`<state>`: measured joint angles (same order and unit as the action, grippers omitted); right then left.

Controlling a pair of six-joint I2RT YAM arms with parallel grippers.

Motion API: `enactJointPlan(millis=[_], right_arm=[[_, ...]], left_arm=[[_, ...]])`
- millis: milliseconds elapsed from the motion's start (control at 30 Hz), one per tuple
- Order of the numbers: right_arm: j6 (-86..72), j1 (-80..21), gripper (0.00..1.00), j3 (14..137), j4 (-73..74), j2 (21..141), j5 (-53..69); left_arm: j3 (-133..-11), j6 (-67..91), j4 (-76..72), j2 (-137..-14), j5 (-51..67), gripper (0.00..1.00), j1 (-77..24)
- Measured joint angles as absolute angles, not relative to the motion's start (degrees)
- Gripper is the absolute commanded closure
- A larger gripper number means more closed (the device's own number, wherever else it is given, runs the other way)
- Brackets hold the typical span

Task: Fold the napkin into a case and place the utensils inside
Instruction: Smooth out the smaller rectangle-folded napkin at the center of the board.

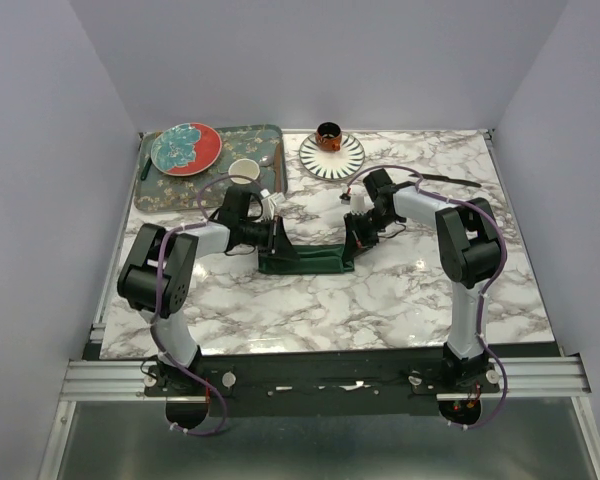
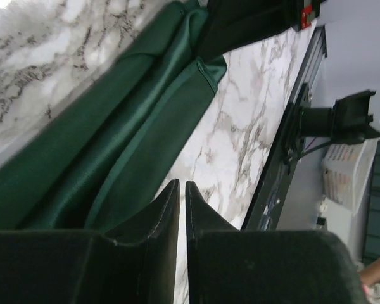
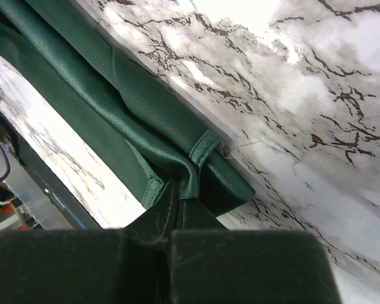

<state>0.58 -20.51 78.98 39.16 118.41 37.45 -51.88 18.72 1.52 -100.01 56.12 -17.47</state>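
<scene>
At the tips of your right gripper, the two black fingers are pressed together on a gathered fold of the napkin. A hemmed corner of the dark green, slightly shiny cloth curls over just above the pinch. From there the cloth runs away to the upper left as a long band of layered folds lying on the marble.

At your left gripper, the fingers stand nearly together, with only a thin slit between them. Pale marble shows through that slit, and no cloth is seen in it. The napkin lies just beside the left finger, stretching off toward the upper right of that wrist view, its hemmed edge running along the tabletop.

From above, the napkin is a narrow dark green strip lying crosswise in the middle of the marble table. Your left gripper is at its left end and your right gripper at its right end, both arms bent inward toward it.

Farther out, a slim black utensil lies on the marble near the far right, well apart from the napkin; you cannot tell from here whether it is the fork or the knife. At the far middle sits a striped plate carrying a small dark and orange cup. At the far left is a green patterned tray holding a red plate with a teal pattern, and a white cup sits at the tray's near right corner.
</scene>
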Motion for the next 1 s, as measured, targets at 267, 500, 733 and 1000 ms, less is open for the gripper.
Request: enactJointPlan(millis=[267,500,733,1000], right_arm=[[1.1,-20.5,0.99,79.3,39.6,118.5,37.5],[2.0,-20.6,0.78,80.3,41.2,118.5,37.3],[3.4,-20.5,0.55,81.1,44.8,113.0,36.9],[0.4,-20.9,0.65,82.2,42.1,107.5,41.3]], left_arm=[[-52.1,28.2,-8.4,-108.9,55.3,0.95,-16.4],[-52.0,32.4,-11.0,-113.1,55.8,1.0,-15.1],[-52.0,32.7,-11.5,-113.5,56.2,1.0,-15.0],[-52.0,32.5,-11.5,-113.5,56.2,1.0,-15.0]])
